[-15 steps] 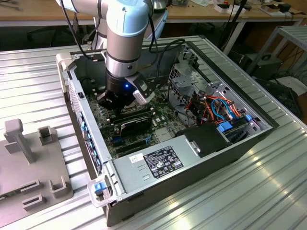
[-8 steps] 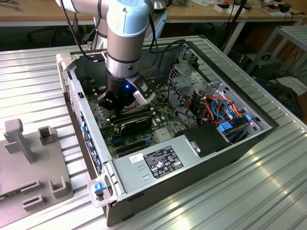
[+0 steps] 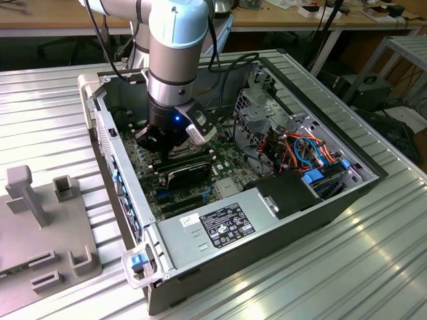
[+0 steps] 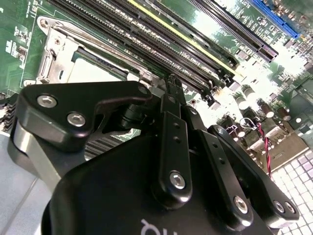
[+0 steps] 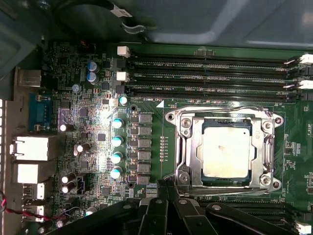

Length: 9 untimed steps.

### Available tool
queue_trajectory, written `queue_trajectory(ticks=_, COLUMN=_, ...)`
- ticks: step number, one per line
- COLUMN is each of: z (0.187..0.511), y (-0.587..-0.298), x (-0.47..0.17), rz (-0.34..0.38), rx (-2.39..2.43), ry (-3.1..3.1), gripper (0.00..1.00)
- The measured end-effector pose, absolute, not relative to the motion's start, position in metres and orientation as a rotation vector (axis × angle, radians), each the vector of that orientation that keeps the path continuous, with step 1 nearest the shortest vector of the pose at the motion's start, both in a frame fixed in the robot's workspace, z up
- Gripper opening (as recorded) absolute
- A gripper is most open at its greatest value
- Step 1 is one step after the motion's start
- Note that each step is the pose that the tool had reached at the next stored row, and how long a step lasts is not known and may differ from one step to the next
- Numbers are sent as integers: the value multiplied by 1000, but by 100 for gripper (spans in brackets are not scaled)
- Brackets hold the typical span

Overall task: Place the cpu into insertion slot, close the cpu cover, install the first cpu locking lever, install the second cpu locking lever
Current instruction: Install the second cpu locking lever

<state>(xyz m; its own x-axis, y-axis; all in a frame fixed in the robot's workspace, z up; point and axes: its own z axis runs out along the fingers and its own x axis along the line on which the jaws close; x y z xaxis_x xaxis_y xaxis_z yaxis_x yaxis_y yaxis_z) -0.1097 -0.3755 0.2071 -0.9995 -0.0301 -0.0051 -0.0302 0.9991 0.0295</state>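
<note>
The cpu [image 5: 226, 152] was seated in the insertion slot [image 5: 193, 147], the cpu cover [image 5: 190, 149] closed over it. The gripper [image 5: 166, 188] was held just beside, fingers pinched together, empty.

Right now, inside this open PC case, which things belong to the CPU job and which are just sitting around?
Belong to the job:
- cpu, seated in the socket
- insertion slot, the dark edge around the chip
- cpu cover, lying closed over the chip
- hand, just beside the socket

Just lying about:
- memory slots
- power supply box
- blue and orange cables
- grey fixture plate outside the case
</note>
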Motion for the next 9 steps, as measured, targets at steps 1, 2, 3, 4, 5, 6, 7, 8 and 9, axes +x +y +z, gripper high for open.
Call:
queue_trajectory(ticks=1, z=208, y=-375, x=-110, rz=46, rx=-47, ry=3136, gripper=11)
queue_trajectory(ticks=2, z=210, y=-375, x=-110, rz=46, rx=-47, ry=3137, gripper=11)
queue_trajectory(ticks=3, z=213, y=-374, x=-110, rz=46, rx=-47, ry=3137, gripper=11)
queue_trajectory(ticks=4, z=214, y=-374, x=-110, rz=46, rx=-47, ry=3137, gripper=11)
queue_trajectory(ticks=5, z=217, y=-374, x=-110, rz=46, rx=-47, ry=3137, gripper=11)
queue_trajectory(ticks=6, z=221, y=-374, x=-110, rz=46, rx=-47, ry=3137, gripper=11)
queue_trajectory(ticks=7, z=222, y=-373, x=-110, rz=46, rx=-47, ry=3137, gripper=11)
queue_trajectory(ticks=8, z=224, y=-373, x=-110, rz=46, rx=-47, ry=3136, gripper=11)
queue_trajectory(ticks=9, z=226, y=-373, x=-110, rz=46, rx=-47, ry=3137, gripper=11)
